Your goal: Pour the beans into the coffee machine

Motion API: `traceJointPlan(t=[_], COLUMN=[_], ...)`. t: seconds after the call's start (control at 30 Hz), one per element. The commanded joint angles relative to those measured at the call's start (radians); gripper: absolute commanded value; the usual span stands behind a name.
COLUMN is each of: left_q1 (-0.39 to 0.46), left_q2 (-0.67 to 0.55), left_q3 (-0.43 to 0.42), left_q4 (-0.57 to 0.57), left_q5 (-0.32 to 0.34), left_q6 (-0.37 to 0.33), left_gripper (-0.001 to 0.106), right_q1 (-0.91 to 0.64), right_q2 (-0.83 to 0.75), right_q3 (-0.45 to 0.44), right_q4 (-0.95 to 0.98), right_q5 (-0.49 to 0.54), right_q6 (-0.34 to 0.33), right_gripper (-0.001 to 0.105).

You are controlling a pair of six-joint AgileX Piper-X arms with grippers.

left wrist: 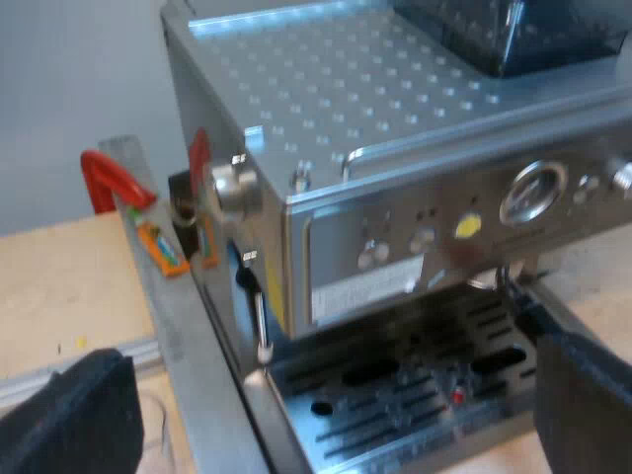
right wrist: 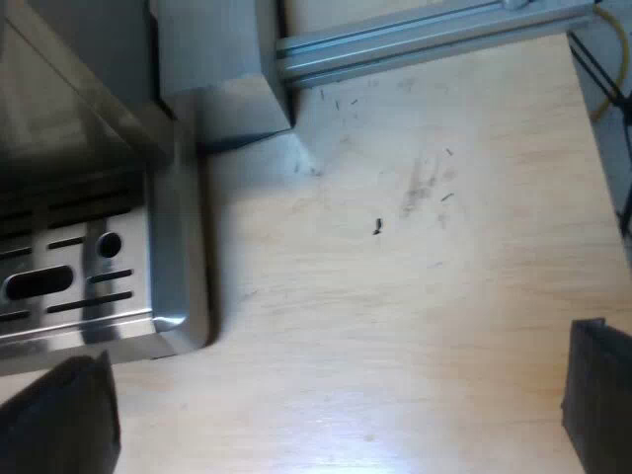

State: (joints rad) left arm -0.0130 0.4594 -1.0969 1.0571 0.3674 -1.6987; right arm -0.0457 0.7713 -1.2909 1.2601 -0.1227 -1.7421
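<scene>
Our left end effector hung wide and empty at the front of the espresso machine, whose dark bean hopper sat on its top. Our right end effector, also wide and empty, hovered over the wooden surface beside the drip tray. We judged beans light and loose, spilling easily, their vessel best gripped mid-body. A red clamp stood near the machine's side.
</scene>
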Motion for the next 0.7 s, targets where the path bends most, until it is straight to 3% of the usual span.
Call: traceJointPlan(t=[0.03,0.07,0.3,0.57,0.7], left_q1=[-0.007,-0.007,-0.007,-0.007,-0.007], left_q2=[-0.032,-0.034,-0.109,-0.177,-0.270], left_q3=[-0.008,-0.008,-0.008,-0.008,-0.008], left_q4=[0.040,0.040,0.045,0.061,0.137], left_q5=[-0.040,-0.040,-0.088,-0.088,-0.088], left_q6=[0.000,0.000,-0.005,-0.031,-0.007], left_gripper=[0.082,0.082,0.082,0.082,0.082], right_q1=[-0.004,0.006,0.095,0.144,0.144], right_q2=[-0.014,-0.042,-0.185,-0.339,-0.451], right_q3=[-0.011,-0.011,-0.011,-0.011,-0.011], right_q4=[0.008,0.009,0.009,0.014,0.083], right_q5=[-0.017,-0.017,-0.017,-0.017,-0.017], right_q6=[-0.013,-0.065,-0.175,-0.165,-0.162], right_gripper=[0.092,0.092,0.092,0.092,0.092])
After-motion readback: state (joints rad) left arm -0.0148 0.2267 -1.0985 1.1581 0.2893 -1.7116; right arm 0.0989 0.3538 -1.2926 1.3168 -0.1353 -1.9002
